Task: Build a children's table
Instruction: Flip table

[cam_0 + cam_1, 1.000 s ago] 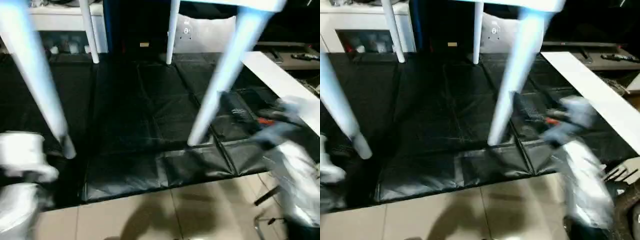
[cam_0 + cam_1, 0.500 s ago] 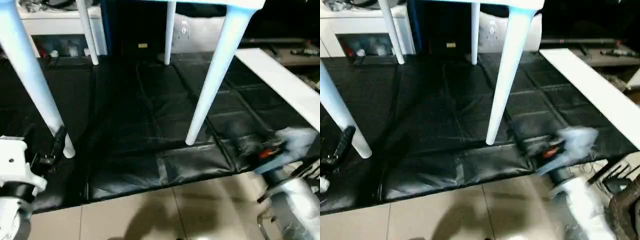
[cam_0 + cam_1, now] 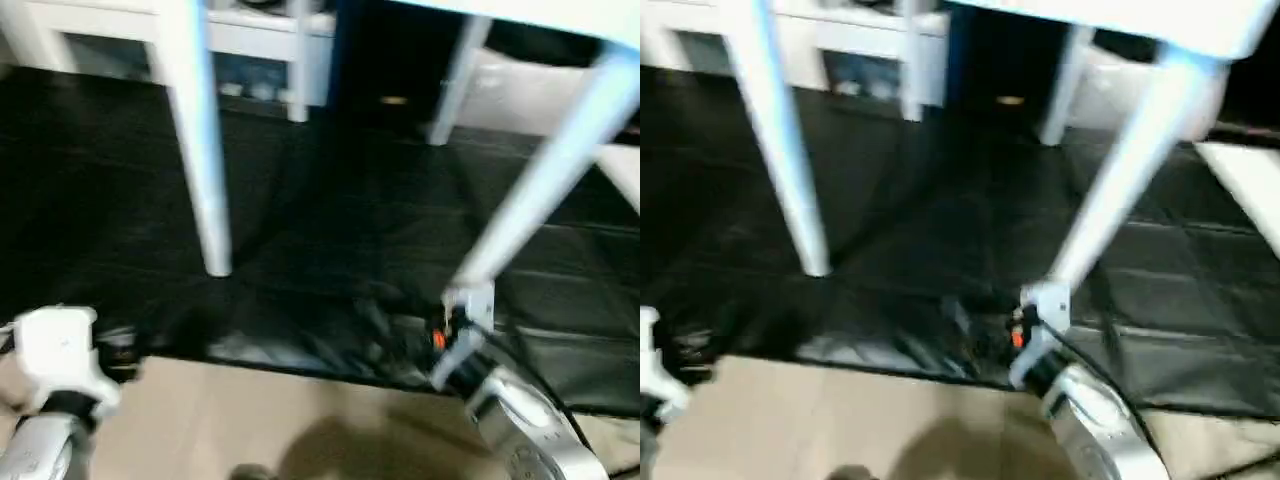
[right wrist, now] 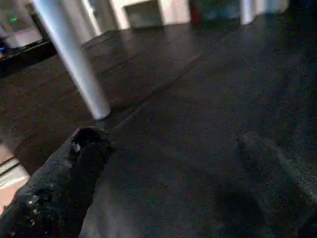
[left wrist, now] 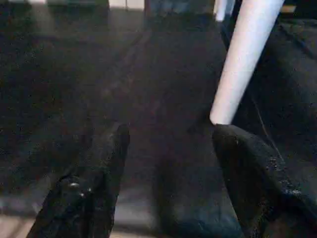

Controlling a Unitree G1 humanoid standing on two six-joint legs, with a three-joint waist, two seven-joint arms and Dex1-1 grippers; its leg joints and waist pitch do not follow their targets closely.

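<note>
Black floor mat carries the standing children's table; camera panned since earlier, left gripper and right gripper fingers open, empty; assembly looks done.

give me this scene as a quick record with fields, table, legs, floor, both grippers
table: white children's table, standing upright on its legs
legs: four on the black mat; near left leg, near right leg, two far legs behind
floor: black padded mat, beige tiles at its near edge
left gripper: open, empty, fingers apart near the foot of a leg
right gripper: wide open, empty, low over the mat
background: white cabinet behind the table
</note>
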